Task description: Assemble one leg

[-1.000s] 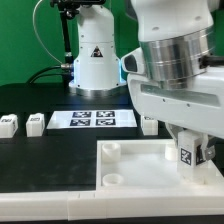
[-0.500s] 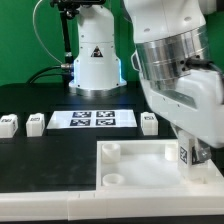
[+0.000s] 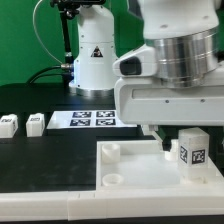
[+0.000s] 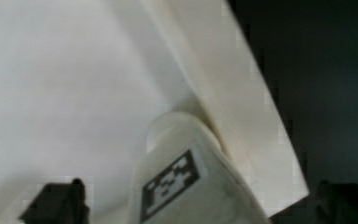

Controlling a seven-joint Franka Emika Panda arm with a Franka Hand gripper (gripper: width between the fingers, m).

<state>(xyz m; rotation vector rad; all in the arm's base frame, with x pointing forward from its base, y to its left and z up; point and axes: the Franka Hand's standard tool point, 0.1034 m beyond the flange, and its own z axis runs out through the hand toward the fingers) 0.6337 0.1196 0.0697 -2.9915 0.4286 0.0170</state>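
Beside the marker board sits a spare leg.

Gripper hangs low; pointing down (jaws apart).

At the lower right of the frame a leg stands upright on the tabletop, with its tag facing the camera. My dark finger is just beside it, on its left in the frame. Two other legs rest at the middle left, near the marker board.
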